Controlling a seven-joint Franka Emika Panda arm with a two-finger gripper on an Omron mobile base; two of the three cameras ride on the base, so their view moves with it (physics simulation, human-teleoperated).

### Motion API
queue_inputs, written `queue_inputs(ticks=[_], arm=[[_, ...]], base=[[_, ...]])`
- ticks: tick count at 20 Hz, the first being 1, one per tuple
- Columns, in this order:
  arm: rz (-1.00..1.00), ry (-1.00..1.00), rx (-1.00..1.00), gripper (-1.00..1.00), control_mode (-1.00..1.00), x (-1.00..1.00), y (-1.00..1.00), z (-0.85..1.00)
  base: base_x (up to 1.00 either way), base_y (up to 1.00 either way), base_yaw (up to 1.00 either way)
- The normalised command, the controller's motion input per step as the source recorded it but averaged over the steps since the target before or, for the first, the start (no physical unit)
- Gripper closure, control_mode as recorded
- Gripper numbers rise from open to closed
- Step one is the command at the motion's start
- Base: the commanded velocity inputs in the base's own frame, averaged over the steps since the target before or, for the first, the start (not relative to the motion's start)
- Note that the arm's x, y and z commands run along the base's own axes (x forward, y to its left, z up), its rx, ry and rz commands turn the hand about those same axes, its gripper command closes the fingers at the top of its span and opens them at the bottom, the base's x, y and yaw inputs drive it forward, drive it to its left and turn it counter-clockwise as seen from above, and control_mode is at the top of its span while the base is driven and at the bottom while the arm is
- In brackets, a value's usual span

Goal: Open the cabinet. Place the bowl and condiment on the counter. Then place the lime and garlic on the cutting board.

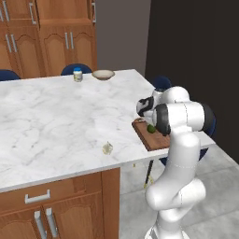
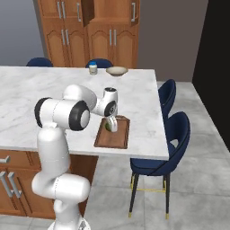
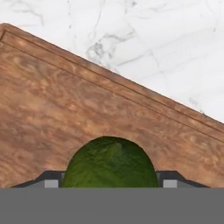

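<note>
My gripper (image 2: 110,126) hangs low over the reddish-brown cutting board (image 2: 112,137) at the counter's (image 1: 56,116) right edge. The green lime (image 3: 110,162) sits between its fingertips, which press against both sides; I cannot tell whether the lime (image 2: 108,126) rests on the board (image 3: 65,109). From the left base camera the lime (image 1: 151,128) peeks out beside the wrist above the board (image 1: 147,138). Near the front edge of the marble lies the garlic (image 1: 108,148). At the far edge, the cream bowl (image 1: 103,74) and the blue-lidded condiment (image 1: 78,74) stand side by side. The cabinet (image 2: 103,18) stands behind, two upper doors wide open.
Two dark blue stools (image 2: 173,134) stand right of the counter, close to the board's side. More blue chair backs (image 1: 76,69) show behind the counter's far edge. Wooden drawers and doors (image 1: 42,210) sit below the counter front.
</note>
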Motion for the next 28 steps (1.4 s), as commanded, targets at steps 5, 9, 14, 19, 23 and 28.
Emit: queue_inputs(ticks=[5, 9, 14, 19, 23, 28], arm=[[0.0, -0.01, 0.0, -1.0, -1.0, -0.03, 0.01, 0.32], [0.03, -0.13, 0.0, -1.0, -1.0, -0.58, 0.18, 0.49], [0.23, -0.04, 0.0, -1.0, -1.0, -1.0, 0.9, 0.3], [0.46, 0.0, 0.0, -1.0, -1.0, -0.95, 1.0, 0.37], [0.43, 0.0, 0.0, -1.0, -1.0, -0.81, 1.0, 0.34], [0.38, 0.0, 0.0, -1.0, -1.0, -0.58, 1.0, 0.06]], base=[[0.0, 0.0, 0.0], [0.0, 0.0, 0.0], [0.0, 0.0, 0.0], [0.0, 0.0, 0.0], [0.0, 0.0, 0.0], [0.0, 0.0, 0.0]])
